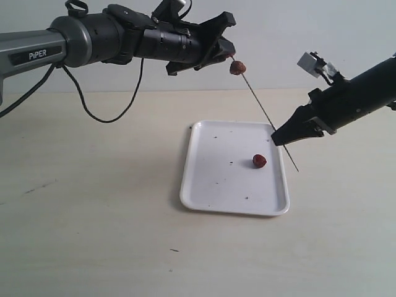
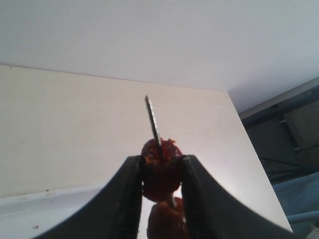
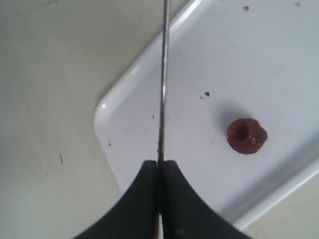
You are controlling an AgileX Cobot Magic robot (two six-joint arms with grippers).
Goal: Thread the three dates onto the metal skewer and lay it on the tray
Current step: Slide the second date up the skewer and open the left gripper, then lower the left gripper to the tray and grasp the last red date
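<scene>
1. Exterior view. The black left fingers are closed on a wrinkled dark red-brown date at the upper end of the thin grey metal skewer. The skewer slants in the air above the right side of the flat white rectangular tray. The black right fingers pinch the skewer near its lower end. A loose date lies on the tray, which rests on the pale counter.
2. Left wrist view. The left fingers clamp the date, and the skewer tip pokes out of it. A second date sits threaded just behind, a short stretch of bare skewer between it and the first.
3. Right wrist view. The right fingers are pressed together on the skewer. The loose date lies on the tray, apart from the rod.
</scene>
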